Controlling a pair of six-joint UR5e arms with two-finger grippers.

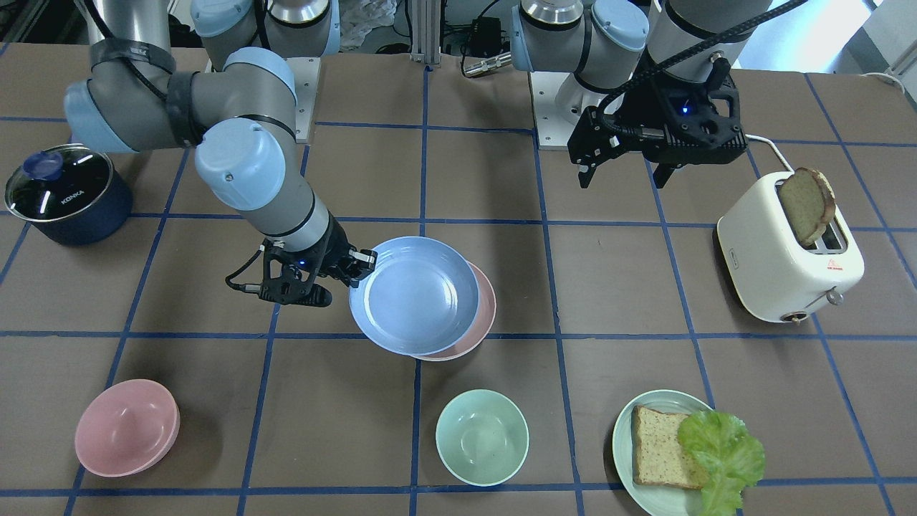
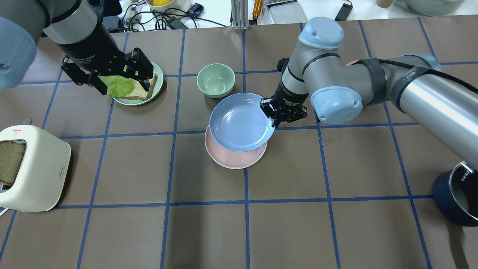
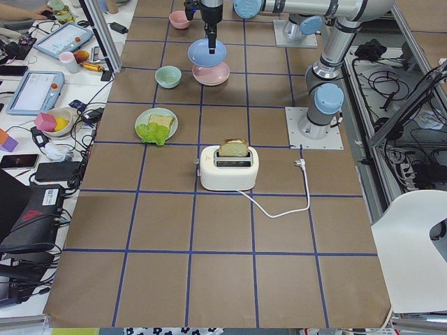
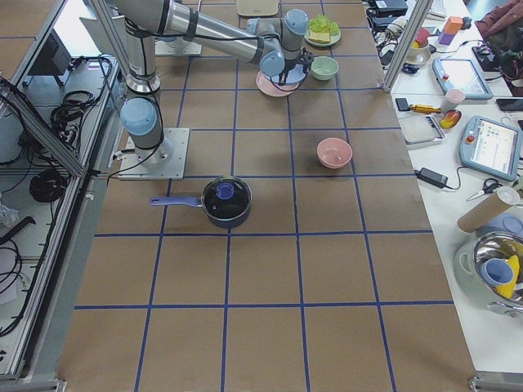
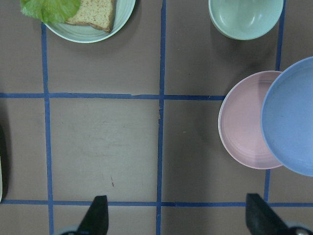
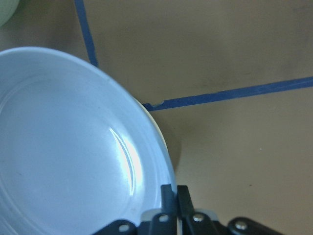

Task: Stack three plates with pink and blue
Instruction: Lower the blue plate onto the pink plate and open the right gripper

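Observation:
My right gripper (image 1: 362, 261) is shut on the rim of the light blue plate (image 1: 415, 294) and holds it in the air. The plate hangs partly over the pale pink plate (image 1: 483, 315), which lies flat on the table. The overhead view shows the blue plate (image 2: 239, 123) offset toward the far side of the pink plate (image 2: 235, 158). In the right wrist view a pale rim shows under the blue plate (image 6: 63, 147); I cannot tell its colour. I see no cream-white plate. My left gripper (image 1: 623, 179) is open and empty, high above the table.
A mint bowl (image 1: 481, 437) and a pink bowl (image 1: 125, 426) stand toward the operators' edge. A pale green plate (image 1: 623, 444) holds bread and lettuce. A white toaster (image 1: 788, 251) with a bread slice is on my left. A dark lidded pot (image 1: 64, 193) is on my right.

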